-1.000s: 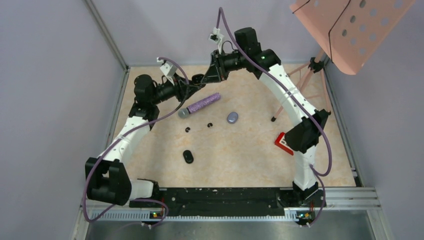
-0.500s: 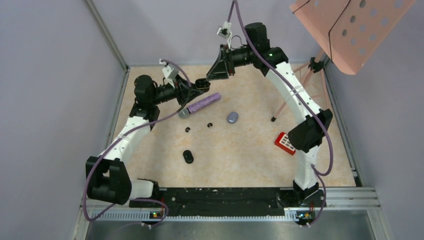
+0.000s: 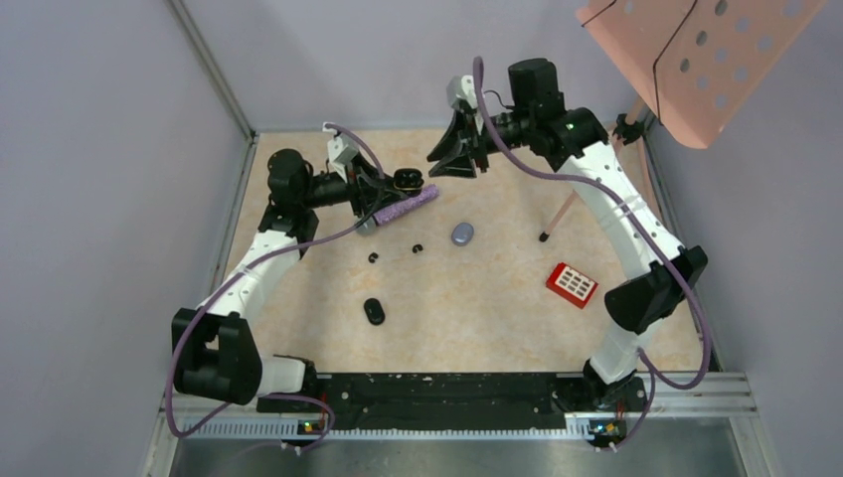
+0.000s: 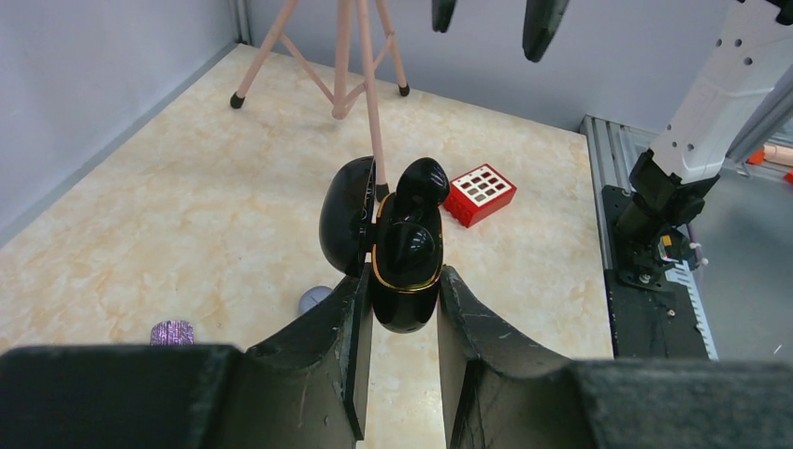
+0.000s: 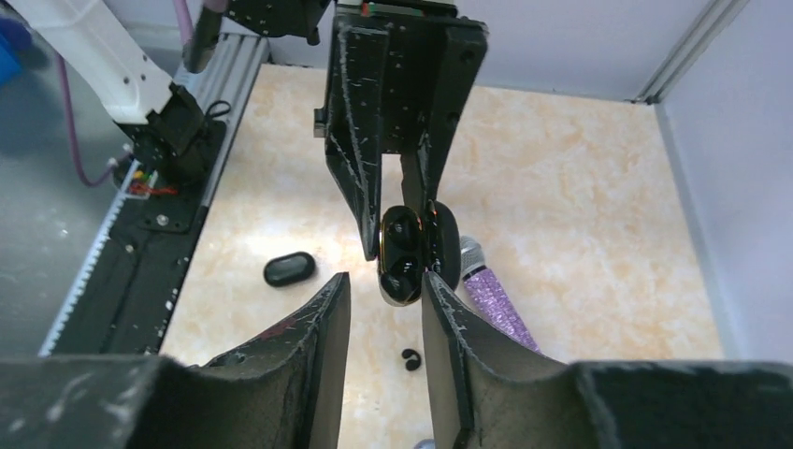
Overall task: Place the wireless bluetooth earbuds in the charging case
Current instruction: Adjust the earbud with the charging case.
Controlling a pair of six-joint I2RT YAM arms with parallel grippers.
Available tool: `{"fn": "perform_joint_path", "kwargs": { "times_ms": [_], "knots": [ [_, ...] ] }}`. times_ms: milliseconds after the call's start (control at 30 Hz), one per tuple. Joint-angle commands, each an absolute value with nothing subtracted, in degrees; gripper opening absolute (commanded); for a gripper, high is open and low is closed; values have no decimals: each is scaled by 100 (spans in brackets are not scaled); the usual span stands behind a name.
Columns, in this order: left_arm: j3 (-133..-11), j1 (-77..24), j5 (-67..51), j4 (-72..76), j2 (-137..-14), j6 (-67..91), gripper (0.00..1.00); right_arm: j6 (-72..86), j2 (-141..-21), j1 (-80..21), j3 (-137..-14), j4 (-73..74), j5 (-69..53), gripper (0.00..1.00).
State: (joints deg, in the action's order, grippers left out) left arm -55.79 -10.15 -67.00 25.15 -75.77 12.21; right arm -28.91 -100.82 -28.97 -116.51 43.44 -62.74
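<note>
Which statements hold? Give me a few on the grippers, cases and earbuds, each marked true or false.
1. The left gripper holds the open case. True.
2. The right gripper grips the mic. False: it is open and empty, up in the air.
3. Two black earbuds lie on the table. True.
4. The lilac case is open. False: it lies shut.
</note>
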Motion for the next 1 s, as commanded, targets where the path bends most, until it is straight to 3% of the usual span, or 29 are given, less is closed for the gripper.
{"fn": "perform_joint_path", "kwargs": {
  "times_ms": [0, 967],
  "knots": [
    [-5614, -1028, -6976, 2507, -7494, 1039, 0, -4280, -9680, -3198, -11430, 4641, -5759, 32],
    [-5780, -1124, -7171, 1930, -7345, 436, 0, -5144, -10069, -3669, -11495, 5197, -5091, 31]
  ]
}}
